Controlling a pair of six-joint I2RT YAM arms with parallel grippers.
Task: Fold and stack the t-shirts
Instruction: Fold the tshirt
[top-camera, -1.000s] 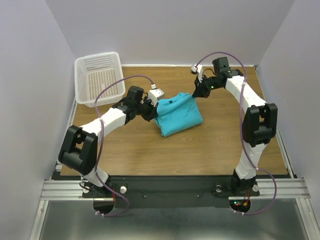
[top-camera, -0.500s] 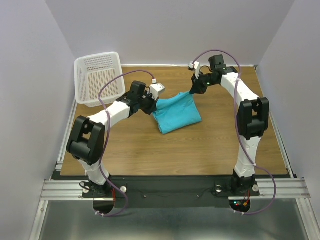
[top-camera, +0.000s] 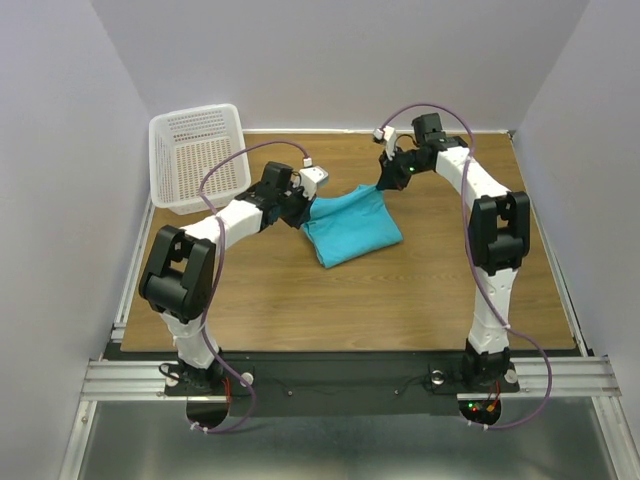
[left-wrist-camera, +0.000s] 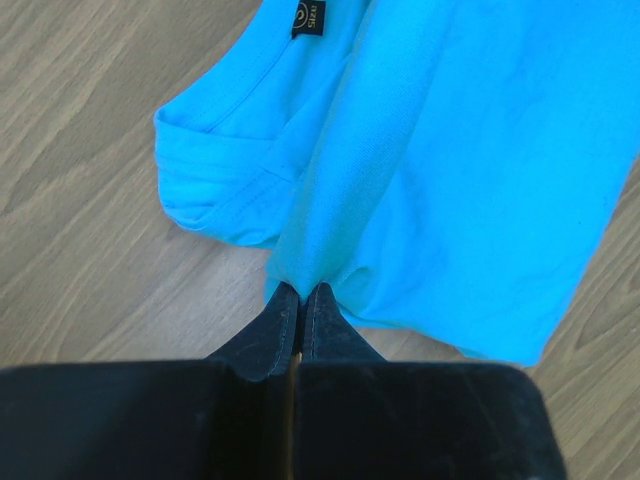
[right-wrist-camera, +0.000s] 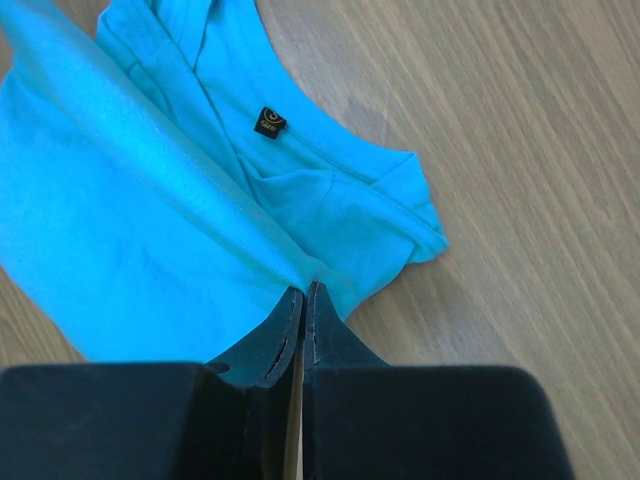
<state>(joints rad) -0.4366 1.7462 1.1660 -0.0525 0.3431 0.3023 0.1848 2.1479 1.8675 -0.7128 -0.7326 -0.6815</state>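
A turquoise t-shirt (top-camera: 352, 228) lies partly folded on the wooden table, its dark neck label (right-wrist-camera: 268, 122) facing up near the far edge. My left gripper (top-camera: 305, 208) is shut on the shirt's left far corner (left-wrist-camera: 300, 275), pinching a raised fold of cloth. On the opposite side, my right gripper (top-camera: 383, 186) is shut on the right far corner (right-wrist-camera: 303, 280). Both pinched edges are lifted a little off the table, and the cloth stretches between them. The folded sleeve (left-wrist-camera: 215, 180) shows beside the left fingers.
A white mesh basket (top-camera: 198, 155) stands at the table's far left corner, close to the left arm's elbow. Grey walls close in the table on three sides. Bare wood (top-camera: 400, 290) lies in front of the shirt.
Both grippers have drawn the shirt's far edge slightly toward the back and downward. The left arm's elbow swung right and closer to the shirt. The grips stay the same.
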